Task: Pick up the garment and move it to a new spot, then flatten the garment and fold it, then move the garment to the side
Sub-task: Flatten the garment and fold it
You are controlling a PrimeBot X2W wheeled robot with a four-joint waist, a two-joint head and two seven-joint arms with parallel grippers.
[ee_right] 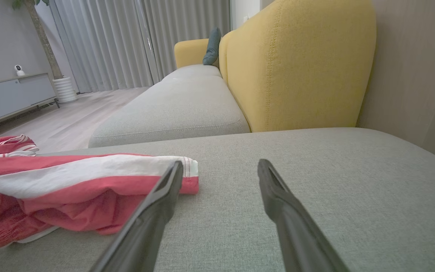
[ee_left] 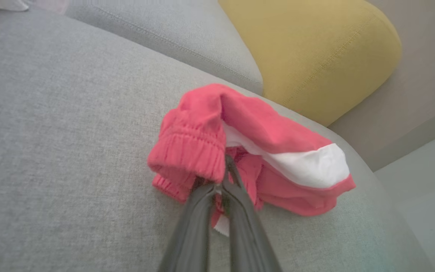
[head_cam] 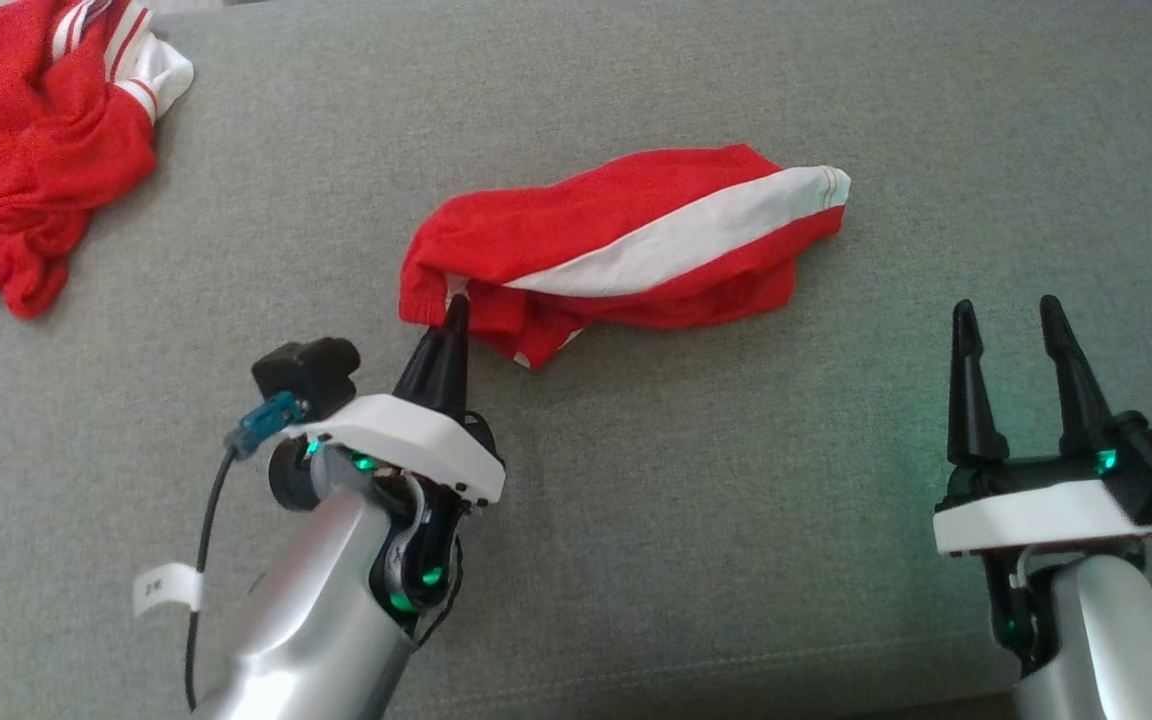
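Red pile: far left at the back of the seat, well apart from the work. It is a second red-and-white cloth, best left alone.
Left gripper: jaws pinched together on the garment's left end, tips tucked under the gathered waistband. The wrist view shows cloth around the fingers, but I cannot tell how deep the bite goes.
Garment: mid-seat, crumpled lengthways and all of it resting on the seat. The white stripe runs out to the right end.
Step in hand: most likely the pick-up, ahead of the move to a new spot.
Doing it well: lift straight up, slowly at first, and check that the waistband rises with the fingers. The thick elastic hem should hold, though a shallow pinch could slip off. Get the striped end clear of the seat before travelling sideways, or it will drag and bunch further.
Right gripper: fingers spread wide and holding nothing, low over the seat near the striped end without touching it. From there it could take that end for the flattening.
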